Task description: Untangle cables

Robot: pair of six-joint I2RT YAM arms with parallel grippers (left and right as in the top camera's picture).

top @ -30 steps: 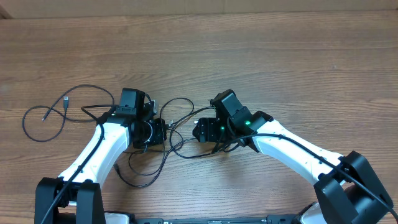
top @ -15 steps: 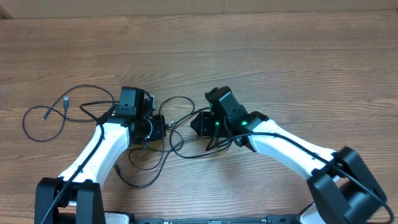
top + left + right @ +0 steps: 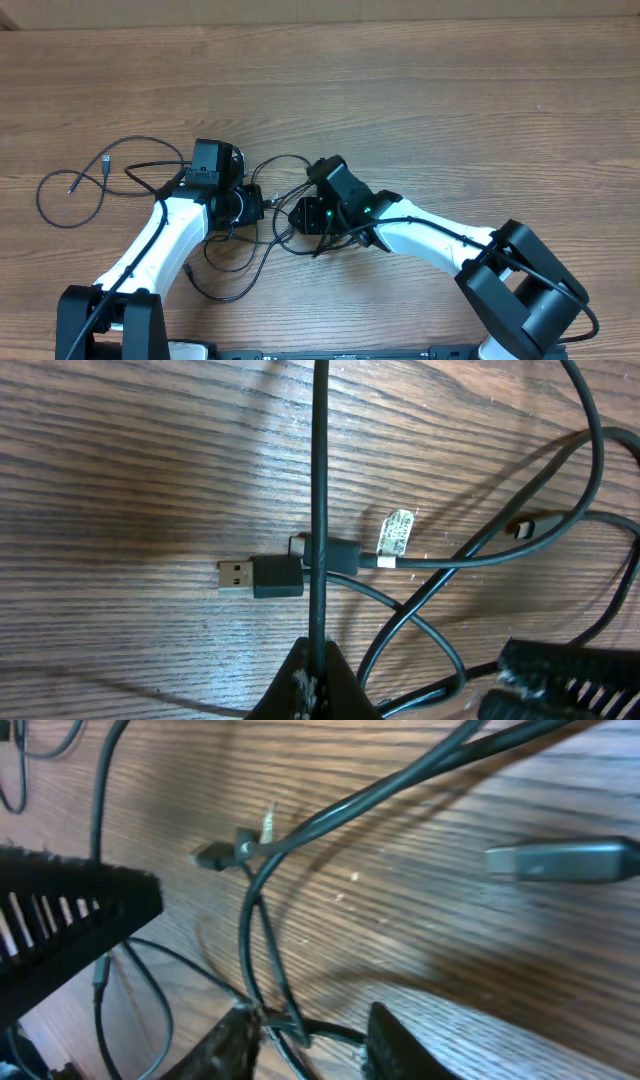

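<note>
**A:** How much is being untangled so far?

**B:** Little. One cable [image 3: 320,480] is being pinched in the closed left gripper [image 3: 315,685], running straight ahead of it over a USB plug [image 3: 250,575].

**A:** And the right gripper [image 3: 305,1040]?

**B:** Its jaws are being held partly apart, with crossed cables [image 3: 262,920] lying between and ahead of them. Most crossings are left to be separated.

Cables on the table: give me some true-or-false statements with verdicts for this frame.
1. The left claw is shut on a thin black cable. True.
2. The USB plug hangs in mid-air. False: it lies flat on the wooden table.
3. A small white tag sits near that plug. True.
4. Overhead, a loose cable loop lies beyond the right arm. False: it lies on the left arm's side.
</note>
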